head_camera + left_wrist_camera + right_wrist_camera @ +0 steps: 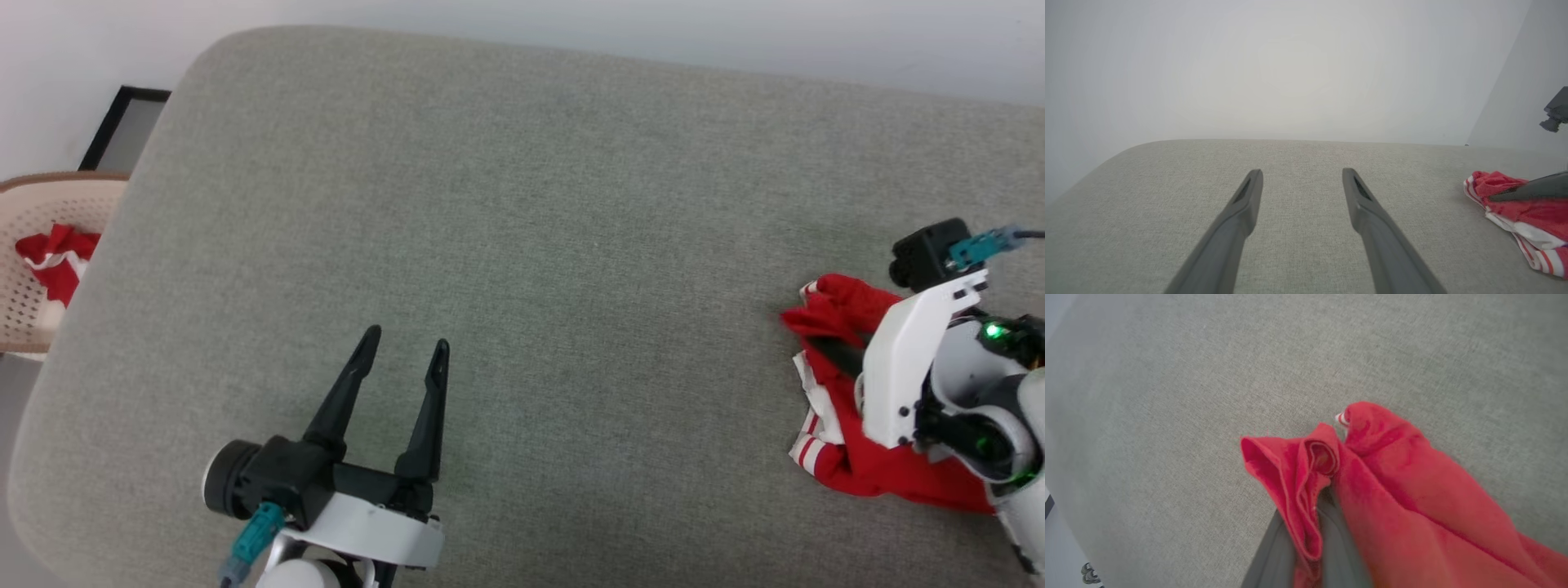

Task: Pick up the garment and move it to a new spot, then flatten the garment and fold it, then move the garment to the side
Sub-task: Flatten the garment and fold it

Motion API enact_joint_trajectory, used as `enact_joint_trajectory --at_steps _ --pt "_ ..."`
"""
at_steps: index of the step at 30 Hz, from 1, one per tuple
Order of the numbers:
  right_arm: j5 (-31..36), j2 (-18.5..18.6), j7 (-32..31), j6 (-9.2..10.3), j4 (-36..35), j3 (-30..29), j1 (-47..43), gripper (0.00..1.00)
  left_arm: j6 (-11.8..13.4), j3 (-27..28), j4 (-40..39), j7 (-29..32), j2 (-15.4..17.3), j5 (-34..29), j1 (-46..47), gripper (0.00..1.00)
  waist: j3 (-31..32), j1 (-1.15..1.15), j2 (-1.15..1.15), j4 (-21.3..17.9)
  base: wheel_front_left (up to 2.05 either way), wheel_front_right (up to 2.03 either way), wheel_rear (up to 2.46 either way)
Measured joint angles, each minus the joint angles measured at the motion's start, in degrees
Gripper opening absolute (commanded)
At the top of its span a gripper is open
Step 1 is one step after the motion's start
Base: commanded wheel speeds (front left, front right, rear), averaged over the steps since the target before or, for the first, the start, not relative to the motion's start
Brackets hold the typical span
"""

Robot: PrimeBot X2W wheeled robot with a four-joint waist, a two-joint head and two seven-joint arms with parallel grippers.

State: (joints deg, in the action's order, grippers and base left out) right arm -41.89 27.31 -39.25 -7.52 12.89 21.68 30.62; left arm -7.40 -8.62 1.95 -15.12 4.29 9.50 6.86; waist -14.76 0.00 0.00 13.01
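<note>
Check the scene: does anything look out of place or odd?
The garment lies folded in a compact bundle near the right edge of the surface, pinched by the shut right gripper, not spread flat. Another red-and-white cloth sits in the basket at far left. Nothing looks torn or spilled.

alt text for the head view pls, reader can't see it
The right gripper is shut on a folded red and white garment at the right edge of a grey padded surface. The left gripper is open over the near left part of it. A pale basket holding red and white cloth stands beyond the surface's left end.
</note>
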Motion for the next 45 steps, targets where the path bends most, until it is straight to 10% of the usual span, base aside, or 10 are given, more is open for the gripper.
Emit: enact_joint_trajectory --at_steps 9,11,12,26,39,45 --pt "0.1 -1.7 3.3 0.00 4.4 4.5 1.1 0.00 0.0 1.4 0.6 0.0 -0.1 0.3 0.0 1.00 0.8 0.00 0.00 -0.8 0.00 0.00 0.00" --pt "-0.4 -2.2 4.9 0.00 4.7 5.2 1.6 0.46 0.0 1.6 0.7 0.0 0.1 0.3 -0.2 1.00 1.3 -0.01 0.00 -1.2 0.00 0.00 0.00" --pt "-0.8 -2.4 5.6 0.00 4.8 5.3 1.8 0.98 0.0 1.8 0.7 0.0 0.3 0.3 -0.3 1.00 1.5 0.00 0.00 -1.4 0.00 0.00 0.00" --pt "-11.7 3.0 20.0 0.00 3.9 3.1 -2.2 1.00 0.0 4.8 4.3 0.0 1.6 3.7 -3.7 1.00 6.5 0.00 0.00 -6.3 0.00 0.00 0.00" --pt "-9.4 3.2 50.4 0.00 13.1 7.2 -4.4 1.00 0.0 7.8 8.5 0.0 2.8 5.6 -5.3 1.00 10.3 0.00 0.00 -12.9 0.00 0.00 0.00" --pt "-2.7 1.4 54.1 0.00 12.6 3.5 -8.9 1.00 0.0 10.7 6.1 0.0 2.4 4.4 -9.0 1.00 13.4 0.00 0.00 -14.3 0.00 0.00 0.00"
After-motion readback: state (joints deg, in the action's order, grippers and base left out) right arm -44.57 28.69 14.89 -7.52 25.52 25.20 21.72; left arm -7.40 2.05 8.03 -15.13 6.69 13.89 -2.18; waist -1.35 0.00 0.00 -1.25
